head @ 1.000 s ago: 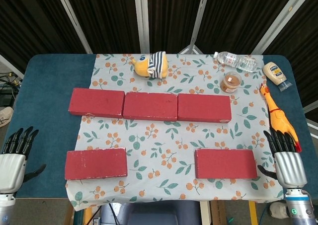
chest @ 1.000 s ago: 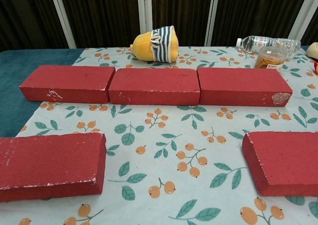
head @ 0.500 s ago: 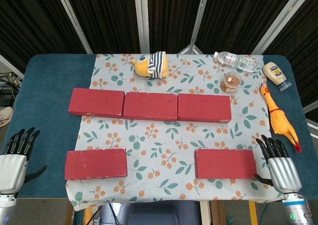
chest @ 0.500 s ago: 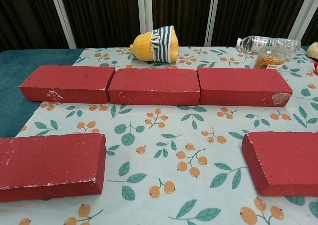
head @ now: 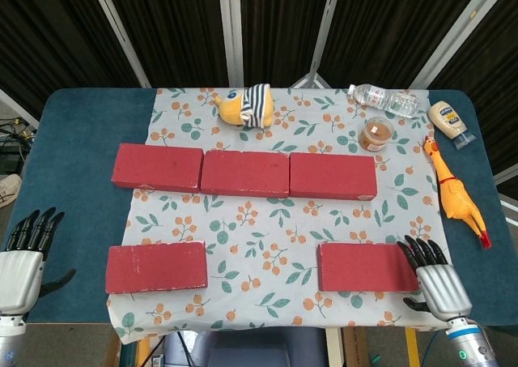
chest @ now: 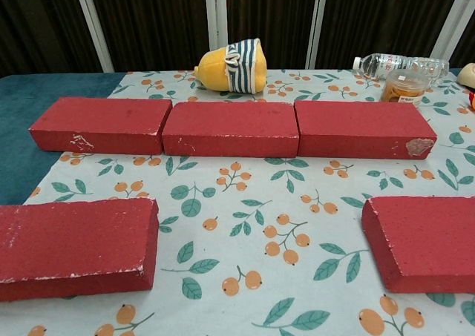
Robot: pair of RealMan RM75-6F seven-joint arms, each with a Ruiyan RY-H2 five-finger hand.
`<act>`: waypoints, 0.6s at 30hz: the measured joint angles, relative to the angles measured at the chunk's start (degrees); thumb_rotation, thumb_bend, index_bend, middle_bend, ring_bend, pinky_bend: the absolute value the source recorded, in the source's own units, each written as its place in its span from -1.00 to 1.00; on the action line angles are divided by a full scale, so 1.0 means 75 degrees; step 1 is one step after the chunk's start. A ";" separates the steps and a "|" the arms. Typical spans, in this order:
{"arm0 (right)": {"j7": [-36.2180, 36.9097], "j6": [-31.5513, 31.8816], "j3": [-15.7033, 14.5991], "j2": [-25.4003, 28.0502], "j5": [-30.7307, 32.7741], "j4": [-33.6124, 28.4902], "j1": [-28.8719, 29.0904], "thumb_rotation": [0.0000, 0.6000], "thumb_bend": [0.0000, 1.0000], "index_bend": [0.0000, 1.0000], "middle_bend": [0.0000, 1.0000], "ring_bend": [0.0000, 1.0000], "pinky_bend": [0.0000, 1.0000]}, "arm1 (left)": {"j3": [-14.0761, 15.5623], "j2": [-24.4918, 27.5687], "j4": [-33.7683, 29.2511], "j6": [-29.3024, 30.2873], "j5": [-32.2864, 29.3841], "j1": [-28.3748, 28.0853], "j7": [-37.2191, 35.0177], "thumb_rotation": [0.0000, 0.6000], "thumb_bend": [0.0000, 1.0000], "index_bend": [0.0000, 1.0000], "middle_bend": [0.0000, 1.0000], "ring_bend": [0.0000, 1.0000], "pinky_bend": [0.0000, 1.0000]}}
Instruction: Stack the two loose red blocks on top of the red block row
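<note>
Three red blocks sit end to end as a row point(head: 244, 172) across the middle of the leaf-and-berry tablecloth point(head: 267, 229), running left to right. The two loose ones are nearer the robot, well apart from each other: the left loose block point(head: 156, 267) near the cloth's near-left corner, and the right loose block point(head: 367, 267) toward the near right. Both lie flat on the cloth, nothing stacked on the row yet.

The right hand point(head: 433, 278) is just beside the right end of the right loose block, fingers spread and pointing away from the robot, with the fingertips point(head: 411, 250) right at the block's far-right corner. Can't tell if they're actually touching it. It's not holding anything. The left hand point(head: 23, 258) is out over the blue table point(head: 73, 189) at the near-left edge, fingers apart, empty too, well clear of the left loose block. Neither hand shows in the chest view.

Far side of the cloth: a yellow plush toy with a striped shirt point(head: 244, 106), a plastic water bottle point(head: 383, 100) lying on its side, and a small jar point(head: 376, 134). On the right there's a rubber chicken point(head: 452, 190) and a squeeze bottle of sauce point(head: 451, 121).
</note>
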 measured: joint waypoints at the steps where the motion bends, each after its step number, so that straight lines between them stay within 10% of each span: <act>1: -0.0061 -0.0042 -0.0006 -0.0006 0.0032 -0.0027 0.0008 1.00 -0.80 -1.00 -1.00 -1.00 -1.00 | -0.0003 0.0002 -0.0001 -0.0007 -0.0005 -0.0004 0.0002 1.00 -1.00 -0.83 -0.92 -1.00 -0.82; 18: -0.1960 -0.0664 0.0174 -0.0351 0.1200 -0.0892 0.0250 1.00 -0.80 -1.00 -1.00 -1.00 -1.00 | -0.0040 0.0029 -0.0004 -0.0103 -0.0096 -0.0037 -0.0005 1.00 -1.00 -0.83 -0.92 -1.00 -0.82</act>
